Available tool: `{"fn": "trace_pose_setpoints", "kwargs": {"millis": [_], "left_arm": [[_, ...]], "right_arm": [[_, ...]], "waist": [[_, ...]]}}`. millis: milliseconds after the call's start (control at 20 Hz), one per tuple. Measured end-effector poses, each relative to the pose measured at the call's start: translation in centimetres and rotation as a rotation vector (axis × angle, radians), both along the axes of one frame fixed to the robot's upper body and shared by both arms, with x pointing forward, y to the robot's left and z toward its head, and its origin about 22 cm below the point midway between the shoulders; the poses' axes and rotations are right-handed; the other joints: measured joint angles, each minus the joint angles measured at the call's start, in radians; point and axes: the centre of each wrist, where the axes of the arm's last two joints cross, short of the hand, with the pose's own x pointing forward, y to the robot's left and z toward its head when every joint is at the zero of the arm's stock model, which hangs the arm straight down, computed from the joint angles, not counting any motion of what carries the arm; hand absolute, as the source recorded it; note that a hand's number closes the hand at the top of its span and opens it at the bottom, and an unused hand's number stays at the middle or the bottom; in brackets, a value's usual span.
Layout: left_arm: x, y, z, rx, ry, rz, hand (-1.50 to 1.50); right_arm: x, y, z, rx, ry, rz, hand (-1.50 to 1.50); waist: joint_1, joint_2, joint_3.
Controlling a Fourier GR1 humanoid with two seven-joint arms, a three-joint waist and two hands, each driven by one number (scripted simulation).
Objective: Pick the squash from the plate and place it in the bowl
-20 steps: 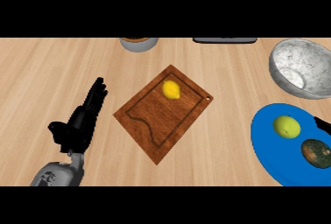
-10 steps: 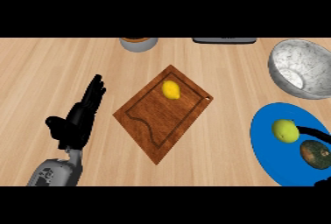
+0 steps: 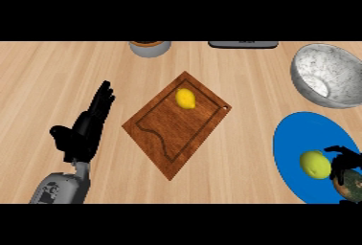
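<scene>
A dark green squash (image 3: 315,164) lies on a blue plate (image 3: 297,143). The right hand (image 3: 344,162), fingers curled, touches it. The left hand (image 3: 86,128) rests open, fingers straight.

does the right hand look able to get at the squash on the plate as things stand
Probably yes. The right hand is already over the blue plate, its fingers curled beside the dark squash, with only the yellow-green fruit lying close alongside.

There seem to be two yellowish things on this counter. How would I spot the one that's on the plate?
Find the big blue plate at the counter's right edge. On it lies a yellow-green oval, right beside the black right hand. The other yellow piece sits on the wooden cutting board in the middle.
</scene>
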Motion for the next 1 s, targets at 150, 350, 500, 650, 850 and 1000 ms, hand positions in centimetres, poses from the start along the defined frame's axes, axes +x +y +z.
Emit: {"fn": "trace_pose_setpoints", "kwargs": {"millis": [150,350,500,650,850,1000], "left_arm": [[-0.3,-0.4,0.1,0.002,0.004,-0.001,0.00],[-0.3,-0.3,0.1,0.004,0.006,0.003,0.00],[-0.4,-0.2,-0.1,0.005,0.008,-0.001,0.00],[-0.4,-0.2,0.0,0.004,0.013,0.005,0.00],[-0.3,-0.1,-0.3,0.005,0.020,0.017,0.00],[-0.4,0.4,-0.3,0.007,0.023,0.029,0.00]], "right_arm": [[-0.6,0.1,-0.2,0.011,-0.008,0.008,1.50],[2.3,4.1,-1.0,0.133,-0.047,-0.098,1.50],[5.1,8.8,-1.8,0.234,-0.081,-0.262,1.50],[8.2,14.4,-1.1,0.334,-0.145,-0.375,1.50],[11.4,20.1,3.0,0.383,-0.296,-0.446,1.50],[12.2,23.1,6.4,0.371,-0.411,-0.485,1.50]], "waist": [[-0.003,-0.002,-0.001],[-0.007,-0.003,-0.001],[-0.003,-0.006,0.000],[-0.005,-0.008,0.004],[-0.021,-0.012,0.006],[-0.028,-0.014,0.007]]}}
